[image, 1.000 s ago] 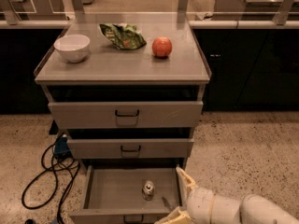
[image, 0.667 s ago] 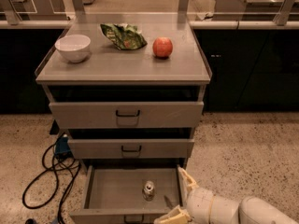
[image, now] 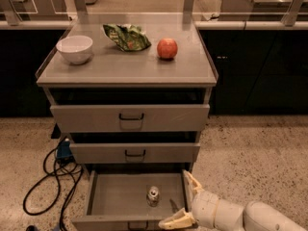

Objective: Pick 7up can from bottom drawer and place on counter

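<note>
The 7up can [image: 153,195] stands upright inside the pulled-out bottom drawer [image: 110,201], near its middle right. My gripper [image: 184,199] is at the drawer's right front corner, open, one pale finger [image: 192,181] pointing up along the right wall and the other [image: 174,220] lying over the front edge. Nothing is between the fingers, and the can sits a short way to their left. The counter [image: 125,66] is the grey top of the cabinet above.
On the counter stand a white bowl [image: 74,48], a green crumpled bag [image: 128,36] and an orange-red fruit [image: 167,48]. The two upper drawers [image: 130,118] are closed. Black cables [image: 48,177] lie on the speckled floor to the cabinet's left.
</note>
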